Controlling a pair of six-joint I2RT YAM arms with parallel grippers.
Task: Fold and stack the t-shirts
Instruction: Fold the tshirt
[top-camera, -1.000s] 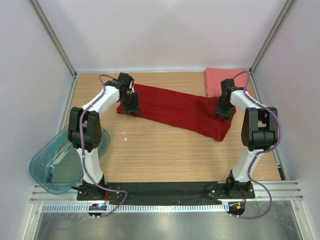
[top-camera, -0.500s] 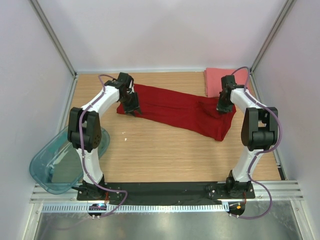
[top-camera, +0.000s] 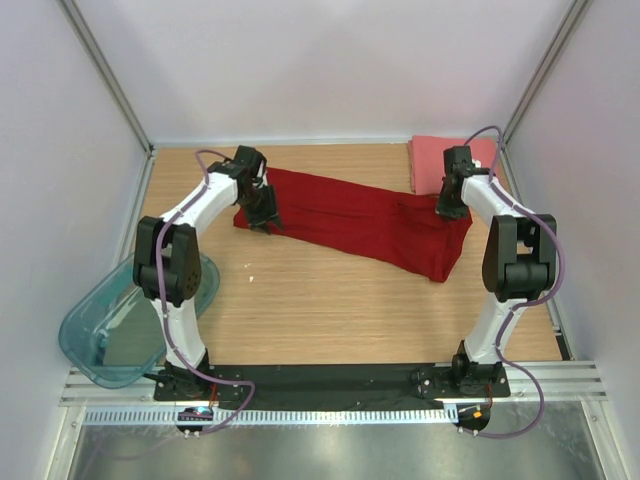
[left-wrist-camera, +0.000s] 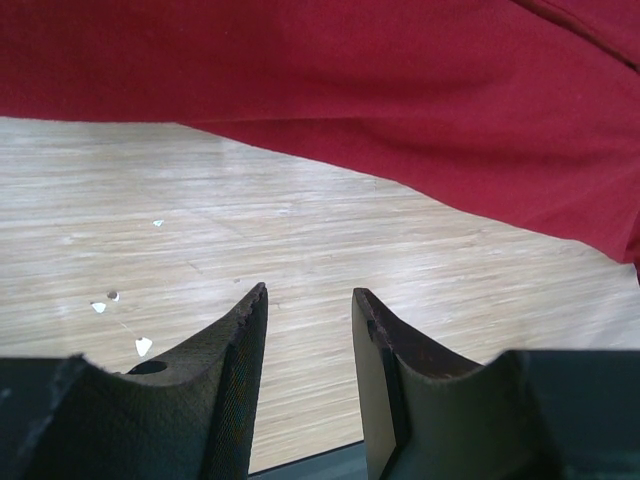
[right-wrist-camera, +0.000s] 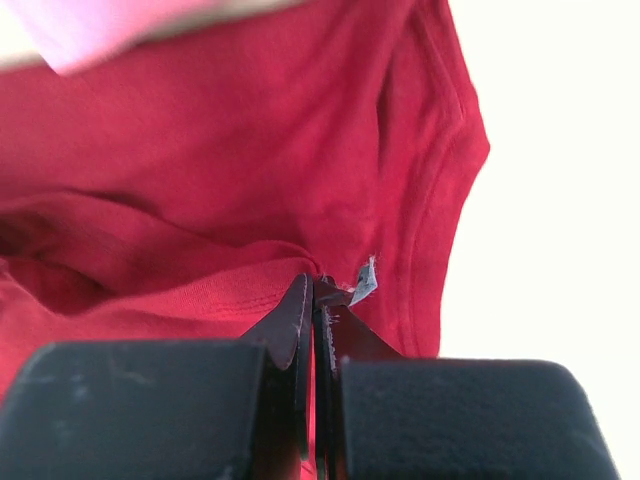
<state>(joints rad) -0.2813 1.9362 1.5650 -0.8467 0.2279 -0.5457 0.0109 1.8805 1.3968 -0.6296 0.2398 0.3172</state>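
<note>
One dark red t-shirt; one folded pink t-shirt; one teal bin; two arms, left and right.

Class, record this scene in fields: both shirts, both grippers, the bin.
Dark red cloth t-shirt: stretched across the wooden table
Salmon-pink cloth t-shirt: folded, far right corner
Left gripper: open, empty, by the red shirt's left end
Right gripper: shut, pinching the red shirt's right end
Translucent teal plastic bin: near left side

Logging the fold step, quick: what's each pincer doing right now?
Left pincer: open, holding nothing.
Right pincer: closed, pinching a fold of the dark red t-shirt.
</note>
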